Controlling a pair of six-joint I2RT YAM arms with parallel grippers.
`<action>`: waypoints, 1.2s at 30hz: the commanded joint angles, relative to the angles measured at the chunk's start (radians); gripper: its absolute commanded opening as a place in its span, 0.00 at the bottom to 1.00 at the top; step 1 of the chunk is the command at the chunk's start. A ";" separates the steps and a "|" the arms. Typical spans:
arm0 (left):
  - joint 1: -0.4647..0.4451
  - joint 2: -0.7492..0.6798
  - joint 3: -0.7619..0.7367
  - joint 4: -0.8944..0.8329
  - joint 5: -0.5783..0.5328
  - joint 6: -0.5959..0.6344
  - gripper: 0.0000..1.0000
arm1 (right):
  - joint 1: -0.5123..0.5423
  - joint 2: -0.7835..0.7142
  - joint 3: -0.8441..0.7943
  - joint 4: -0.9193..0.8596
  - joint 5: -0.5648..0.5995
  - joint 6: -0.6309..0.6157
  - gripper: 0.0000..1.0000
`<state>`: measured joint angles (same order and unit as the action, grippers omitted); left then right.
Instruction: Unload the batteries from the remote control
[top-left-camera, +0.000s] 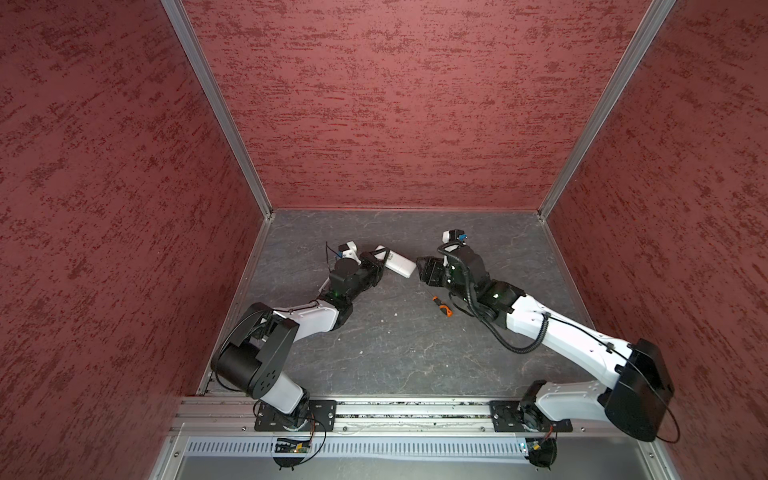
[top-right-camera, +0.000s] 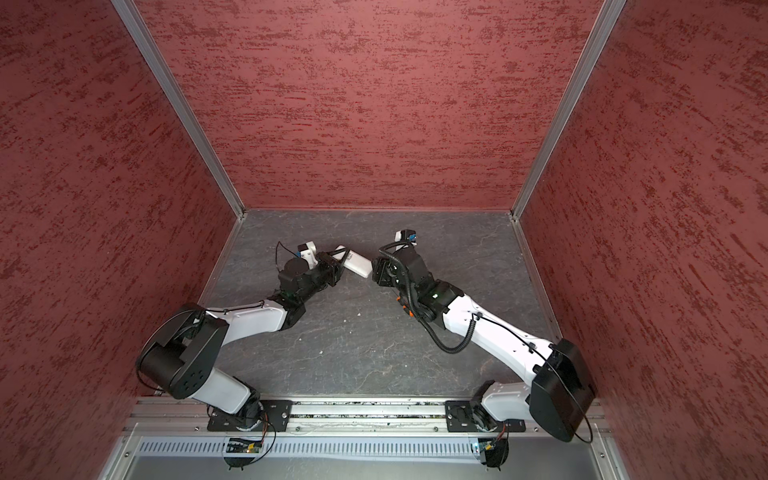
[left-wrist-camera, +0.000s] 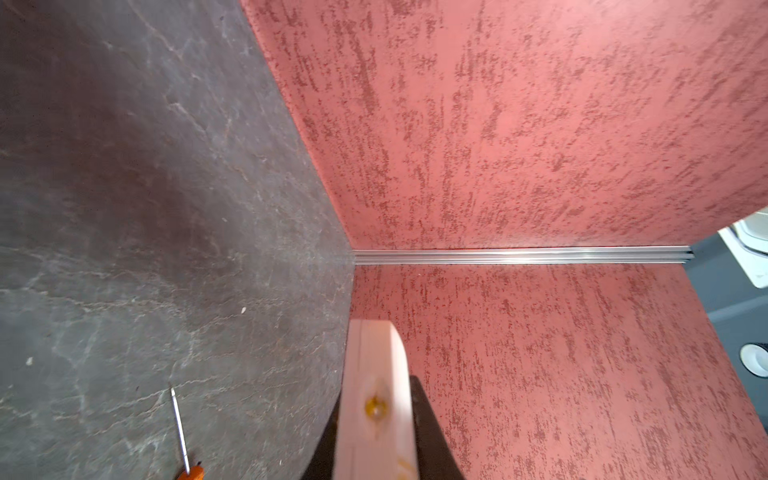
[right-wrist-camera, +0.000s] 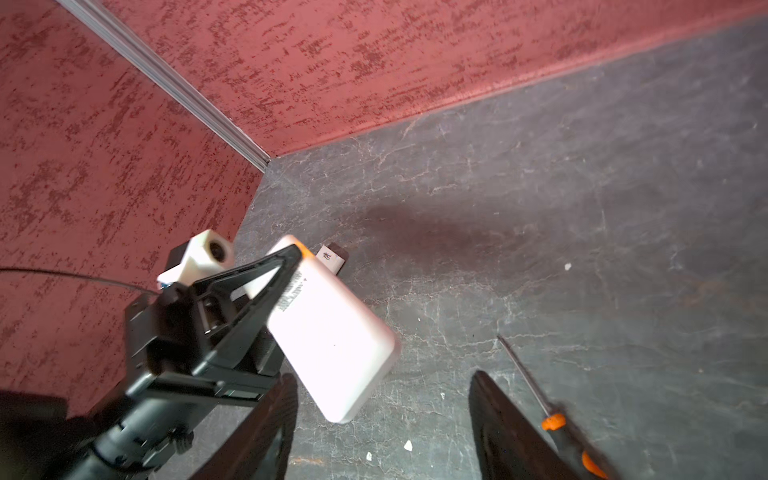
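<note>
Right pincer (right-wrist-camera: 382, 376) spread beside remote (right-wrist-camera: 332, 332) clamped in left pincer (top-left-camera: 385, 258).

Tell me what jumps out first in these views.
First, the white remote, clamped in the left gripper and tilted above the gray table. The right gripper stands open just off the remote's free end, and an orange-handled screwdriver lies on the table beside the right arm.

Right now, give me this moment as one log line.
left claw: shut on remote | right claw: open near remote | screwdriver: on table | batteries: none visible
</note>
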<state>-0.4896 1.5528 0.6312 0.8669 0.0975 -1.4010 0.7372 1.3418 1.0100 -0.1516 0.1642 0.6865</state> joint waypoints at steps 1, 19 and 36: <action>-0.017 0.026 -0.011 0.198 -0.071 0.009 0.00 | -0.010 0.032 0.047 0.013 -0.085 0.109 0.67; -0.049 0.128 0.010 0.364 -0.071 -0.014 0.00 | -0.030 0.103 0.048 0.108 -0.182 0.170 0.66; -0.059 0.148 0.021 0.421 -0.075 -0.028 0.00 | -0.094 0.074 -0.097 0.355 -0.288 0.296 0.50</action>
<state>-0.5446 1.6852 0.6266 1.2072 0.0238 -1.4223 0.6548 1.4361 0.9512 0.0929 -0.0715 0.9131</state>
